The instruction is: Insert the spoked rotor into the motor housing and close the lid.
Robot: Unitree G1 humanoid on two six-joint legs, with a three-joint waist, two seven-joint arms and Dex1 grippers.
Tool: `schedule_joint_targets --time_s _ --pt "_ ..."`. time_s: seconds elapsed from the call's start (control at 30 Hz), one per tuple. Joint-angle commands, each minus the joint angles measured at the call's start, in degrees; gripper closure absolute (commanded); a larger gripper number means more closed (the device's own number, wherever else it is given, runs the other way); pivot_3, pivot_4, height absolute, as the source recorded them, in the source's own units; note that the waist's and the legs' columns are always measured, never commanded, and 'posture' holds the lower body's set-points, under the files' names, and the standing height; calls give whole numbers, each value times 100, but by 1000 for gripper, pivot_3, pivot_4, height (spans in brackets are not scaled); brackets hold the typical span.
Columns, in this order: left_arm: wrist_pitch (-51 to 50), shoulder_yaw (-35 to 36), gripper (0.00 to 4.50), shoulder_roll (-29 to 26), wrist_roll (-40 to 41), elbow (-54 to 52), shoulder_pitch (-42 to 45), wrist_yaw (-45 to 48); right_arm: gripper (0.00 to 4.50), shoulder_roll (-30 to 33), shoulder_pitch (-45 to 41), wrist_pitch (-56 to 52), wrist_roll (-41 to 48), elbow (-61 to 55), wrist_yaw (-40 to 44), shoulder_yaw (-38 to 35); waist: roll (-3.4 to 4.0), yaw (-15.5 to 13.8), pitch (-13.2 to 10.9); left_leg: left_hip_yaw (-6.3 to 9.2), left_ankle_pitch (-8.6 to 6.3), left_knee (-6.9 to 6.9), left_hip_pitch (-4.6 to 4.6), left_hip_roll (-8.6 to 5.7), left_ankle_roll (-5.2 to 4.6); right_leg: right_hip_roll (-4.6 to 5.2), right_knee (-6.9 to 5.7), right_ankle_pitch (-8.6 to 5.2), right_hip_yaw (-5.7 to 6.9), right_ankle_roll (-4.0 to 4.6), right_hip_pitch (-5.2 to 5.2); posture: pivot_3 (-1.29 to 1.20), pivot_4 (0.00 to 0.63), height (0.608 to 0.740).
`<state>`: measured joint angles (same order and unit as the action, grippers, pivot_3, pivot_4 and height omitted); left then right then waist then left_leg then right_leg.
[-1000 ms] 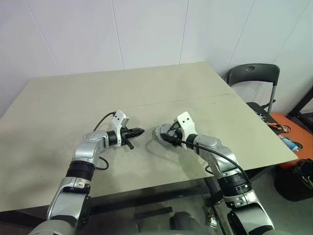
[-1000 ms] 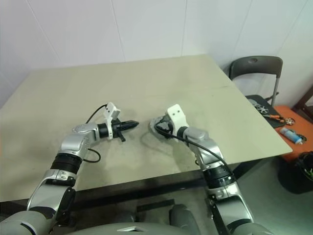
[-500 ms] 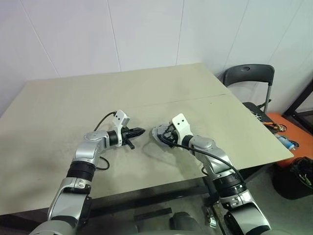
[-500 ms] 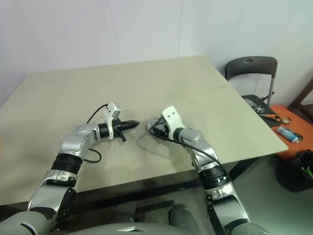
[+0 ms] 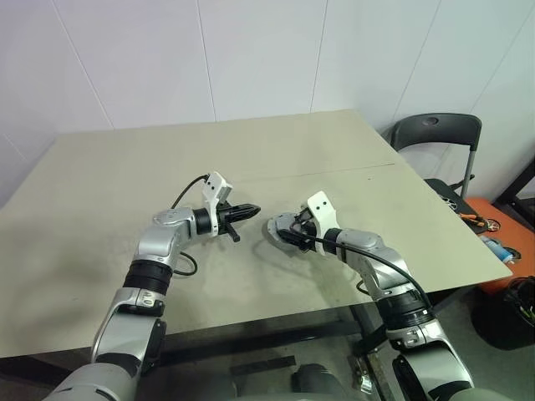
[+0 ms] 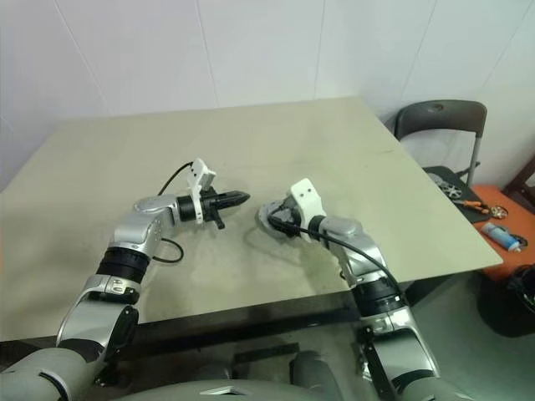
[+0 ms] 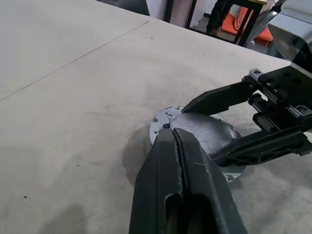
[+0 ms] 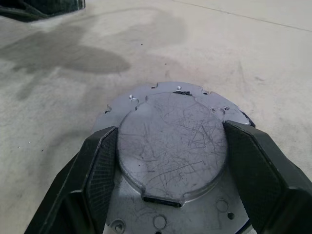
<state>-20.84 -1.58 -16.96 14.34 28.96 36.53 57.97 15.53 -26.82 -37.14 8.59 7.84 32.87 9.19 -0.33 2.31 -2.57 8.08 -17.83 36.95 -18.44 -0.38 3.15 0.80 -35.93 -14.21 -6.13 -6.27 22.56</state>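
The right pincer (image 8: pixel 168 165) grips the lid (image 8: pixel 173 141), steadying it flat on the motor housing (image 5: pixel 280 230) on the bench (image 5: pixel 334 159). The left pincer (image 5: pixel 248 211), fingers pressed together and empty, hovers just beside the lid's edge, apparently poised to press or nudge it.

i see the motor housing (image 8: pixel 170 161) lying flat on the table (image 5: pixel 125 192), toward its near right part. it's a squat round silver-grey metal piece with small holes around its flange. the lid (image 8: pixel 173 146) sits on top of it, a scratched, flat, light-grey disc with a small notch at one edge.
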Motion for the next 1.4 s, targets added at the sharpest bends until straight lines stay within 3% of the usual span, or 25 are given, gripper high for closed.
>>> schedule_joint_targets --time_s 0.03,0.33,0.7,0.93,1.4 --pt "18 -50 4500 -15 61 -245 -31 33 1352 170 173 -330 10 136 125 49 0 -5 0 0 0 -1 -2 0 0 0 1 -1 1 -1 1 0 0 740" --pt "-96 -102 4500 14 111 -496 -224 -10 1352 389 161 76 -402 217 90 423 0 -16 0 -1 -1 -4 -6 0 -1 3 12 -1 1 -2 1 0 0 740" --pt "-163 -247 4500 236 183 -479 1 106 1352 447 179 -569 -171 391 195 344 -1 -10 1 -1 -1 2 4 -1 -1 2 16 -5 1 1 -14 0 0 740" --pt "-81 -285 4500 420 165 -275 233 135 1352 160 238 -706 -140 203 -91 311 -2 1 5 -1 -1 2 4 -1 -1 2 38 -5 1 1 -25 0 0 740" --pt "-273 -365 4500 388 193 -666 -63 73 1352 176 430 -638 -354 3 -281 569 -2 21 5 0 -1 -8 4 0 -1 1 38 -5 1 0 -19 0 0 740"
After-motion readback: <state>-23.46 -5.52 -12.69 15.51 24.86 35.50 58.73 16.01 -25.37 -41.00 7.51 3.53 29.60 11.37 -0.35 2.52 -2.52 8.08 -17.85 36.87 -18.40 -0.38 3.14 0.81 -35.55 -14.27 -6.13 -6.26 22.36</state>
